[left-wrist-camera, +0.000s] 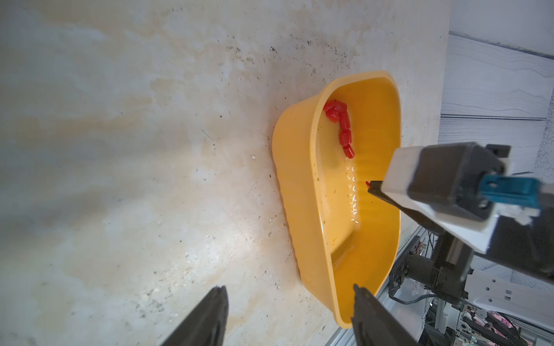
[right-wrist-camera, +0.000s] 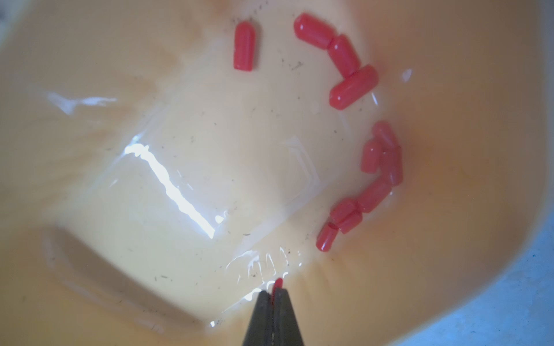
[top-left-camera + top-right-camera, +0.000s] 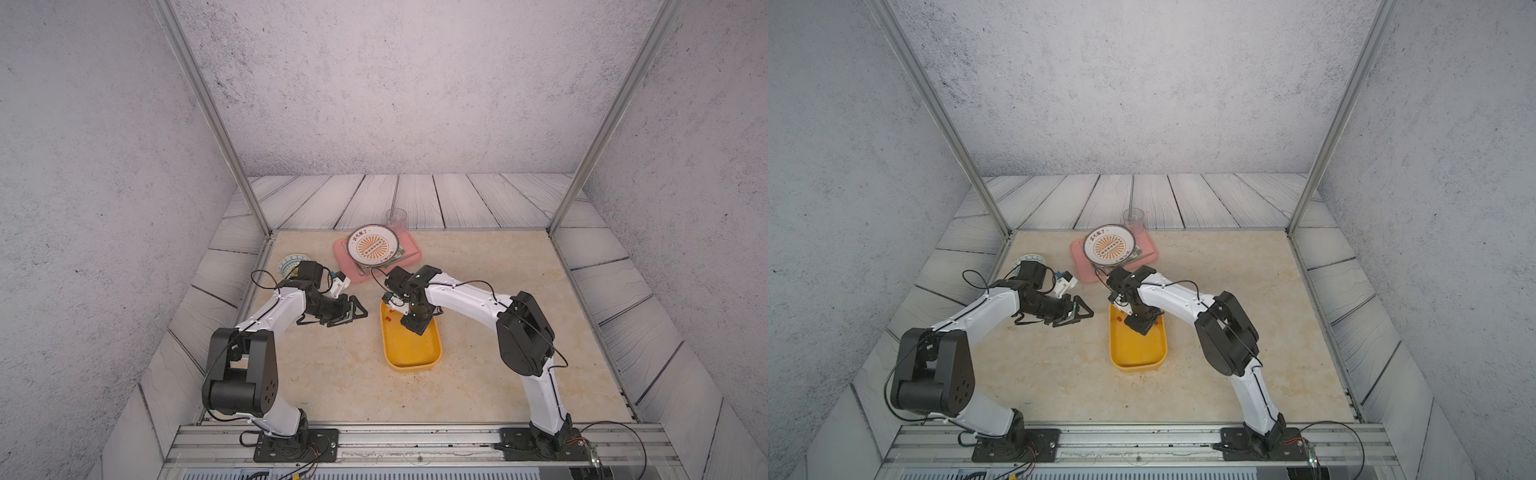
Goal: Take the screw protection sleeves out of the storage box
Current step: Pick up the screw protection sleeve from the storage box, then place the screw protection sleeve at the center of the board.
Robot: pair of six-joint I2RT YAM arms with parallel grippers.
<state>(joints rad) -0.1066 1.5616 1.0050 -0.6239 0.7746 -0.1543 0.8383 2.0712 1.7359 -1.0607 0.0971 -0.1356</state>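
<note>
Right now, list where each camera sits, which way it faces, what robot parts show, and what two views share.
Top views: high above the arm bases, facing down and forward; left arm, right arm, storage box show.
Left wrist: on the left arm, facing sideways at the box; open left gripper shows.
Right wrist: over the box floor, facing down; right gripper shut on one sleeve.
Shared: both wrist views show the loose screw protection sleeves.
</note>
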